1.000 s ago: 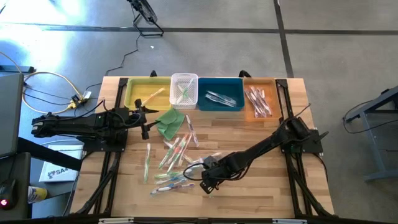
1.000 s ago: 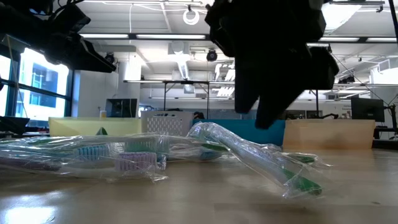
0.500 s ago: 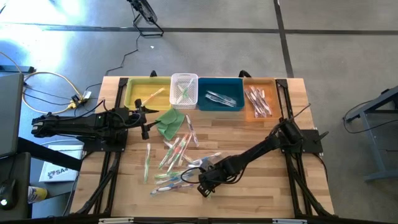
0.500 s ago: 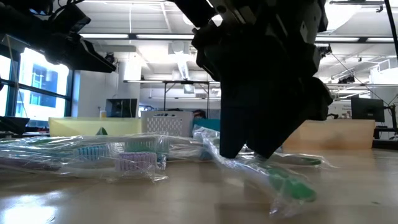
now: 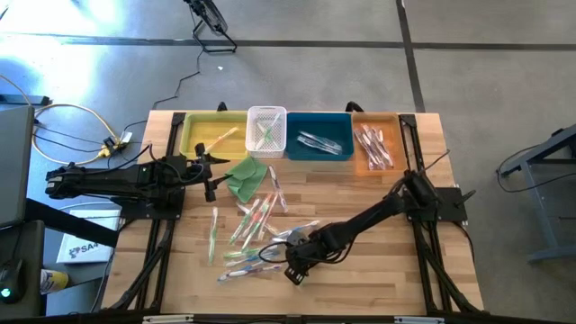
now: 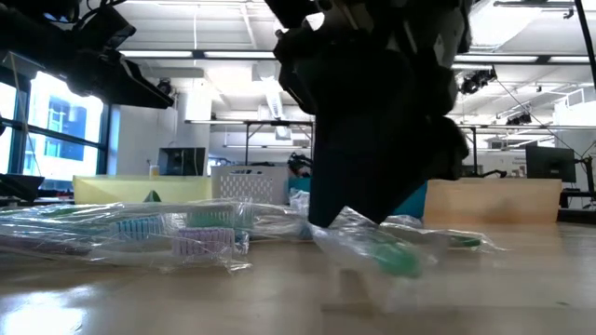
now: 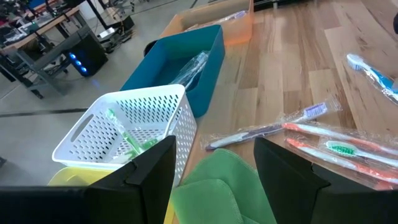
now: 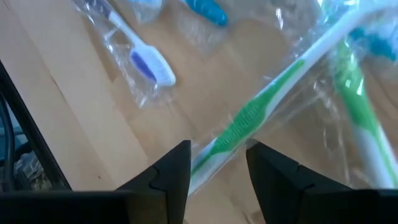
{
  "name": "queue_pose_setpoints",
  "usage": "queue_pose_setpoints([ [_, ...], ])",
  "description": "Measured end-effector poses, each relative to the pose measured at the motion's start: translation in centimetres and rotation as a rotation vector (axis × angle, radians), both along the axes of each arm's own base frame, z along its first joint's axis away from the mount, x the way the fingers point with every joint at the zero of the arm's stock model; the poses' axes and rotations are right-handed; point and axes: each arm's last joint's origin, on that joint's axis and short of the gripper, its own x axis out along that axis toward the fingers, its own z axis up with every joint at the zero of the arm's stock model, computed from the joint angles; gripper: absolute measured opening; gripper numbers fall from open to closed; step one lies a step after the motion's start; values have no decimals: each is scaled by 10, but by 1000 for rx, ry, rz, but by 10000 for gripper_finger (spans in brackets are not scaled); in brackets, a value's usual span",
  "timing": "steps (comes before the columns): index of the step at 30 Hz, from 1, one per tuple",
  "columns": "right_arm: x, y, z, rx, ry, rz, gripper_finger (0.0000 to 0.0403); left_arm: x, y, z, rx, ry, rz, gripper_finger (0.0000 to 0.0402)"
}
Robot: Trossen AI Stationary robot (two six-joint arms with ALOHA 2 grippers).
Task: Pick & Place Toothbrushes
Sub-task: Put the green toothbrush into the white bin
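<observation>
R gripper (image 5: 292, 270) had dropped from above onto the green toothbrush (image 8: 245, 121) in the loose pile on the table's near side; fingers (image 8: 171, 171) parted, straddling it, not yet closed. L gripper (image 5: 212, 173) waited open by the green cloth (image 5: 245, 175). Grasp looked imminent

Four bins were lined along the table's (image 5: 378, 270) far edge: tray (image 5: 202, 135) at left, then basket (image 5: 266, 130), then a deeper bin (image 5: 319, 135), then the last bin (image 5: 376, 144) at right, toothbrushes inside each. A folded cloth (image 5: 246, 176) was laid just before the basket. Loose toothbrushes (image 5: 250, 220) were scattered mid-table, before the cloth. The left gripper (image 5: 212, 174) was parked just left of the cloth. The right gripper (image 5: 294, 269) was lowered at the pile's near right edge, one toothbrush (image 8: 245, 121) between its fingers.
</observation>
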Motion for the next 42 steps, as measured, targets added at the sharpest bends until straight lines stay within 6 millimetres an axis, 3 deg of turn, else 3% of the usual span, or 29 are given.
queue_pose_setpoints([
  [5,3,-6,0,-11,-12,11,119,0,0,0,0,0,0,211],
  [15,4,-8,0,-9,-12,26,15,0,0,0,0,0,0,211],
  [31,6,-14,3,79,16,65,7,0,0,0,0,0,0,211],
  [34,4,-20,10,60,18,79,6,0,0,0,0,0,-1,211],
  [42,-8,-39,53,-38,-30,33,5,0,0,0,0,0,-1,211],
])
